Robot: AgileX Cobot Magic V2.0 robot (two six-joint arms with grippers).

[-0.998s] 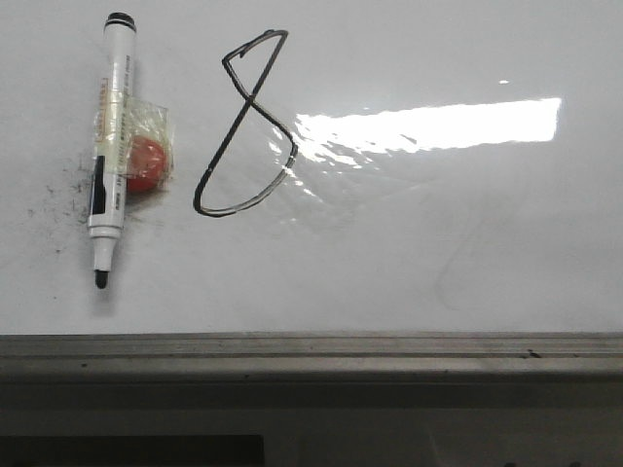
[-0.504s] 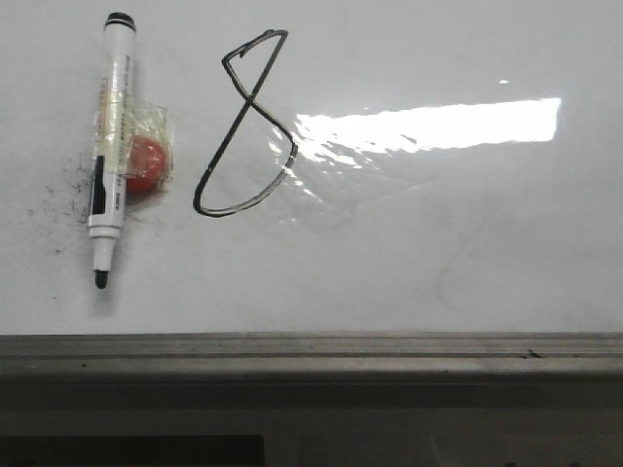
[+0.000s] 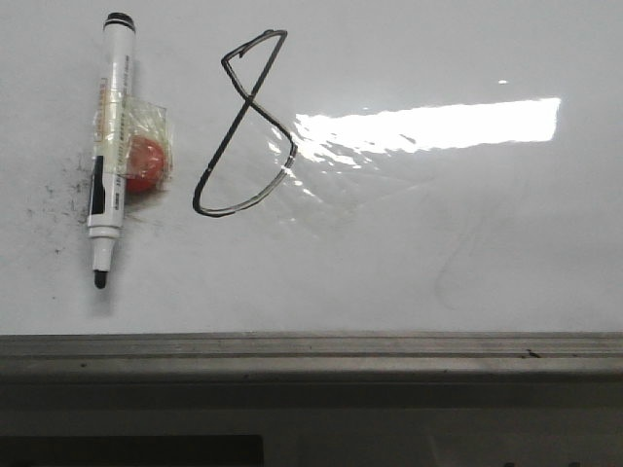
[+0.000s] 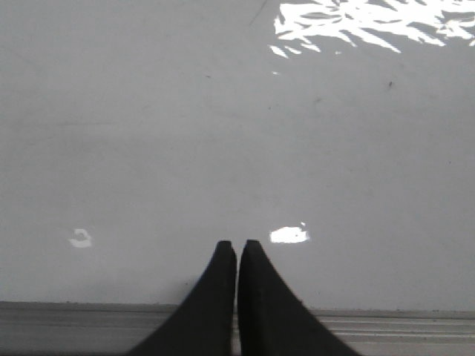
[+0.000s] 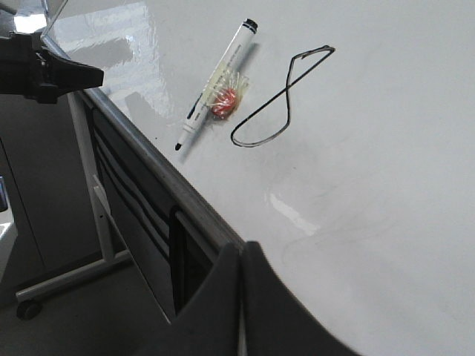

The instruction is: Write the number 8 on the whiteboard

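Observation:
The number 8 (image 3: 245,126) is drawn in thin black line on the whiteboard (image 3: 438,243), slanted, with a pointed upper loop and a rounded lower loop. It also shows in the right wrist view (image 5: 282,100). A white marker (image 3: 109,146) with its black tip uncapped lies left of the 8, a red ball (image 3: 146,162) taped to its side. The marker (image 5: 217,81) shows in the right wrist view too. My left gripper (image 4: 237,246) is shut and empty over bare board near the ledge. My right gripper (image 5: 241,248) is shut and empty at the board's edge, far from the marker.
A grey metal ledge (image 3: 311,355) runs along the board's lower edge. Dark specks (image 3: 73,185) lie beside the marker. Bright glare (image 3: 428,126) sits right of the 8. In the right wrist view the left arm (image 5: 41,67) and a stand's frame (image 5: 89,222) show beyond the edge.

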